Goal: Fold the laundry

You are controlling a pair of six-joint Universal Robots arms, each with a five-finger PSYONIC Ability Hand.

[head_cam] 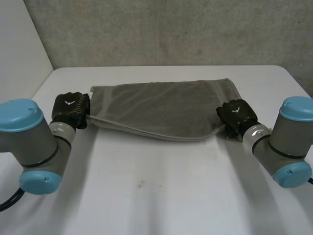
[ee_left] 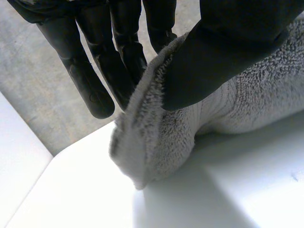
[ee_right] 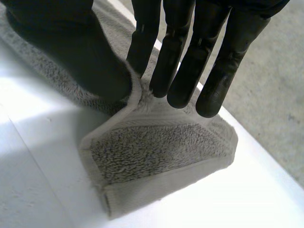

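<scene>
**A pinch at each end**

Your left hand (head_cam: 72,110) pinches the left end of the grey towel (head_cam: 156,110) between its thumb and fingers. That end is lifted a little off the surface (head_cam: 146,186). Your right hand (head_cam: 237,117) pinches the right end, with the thumb on one side of a raised fold and the fingers on the other. A corner lies flat just past its fingertips. The towel lies folded between both hands, on the far part of the white surface.
</scene>
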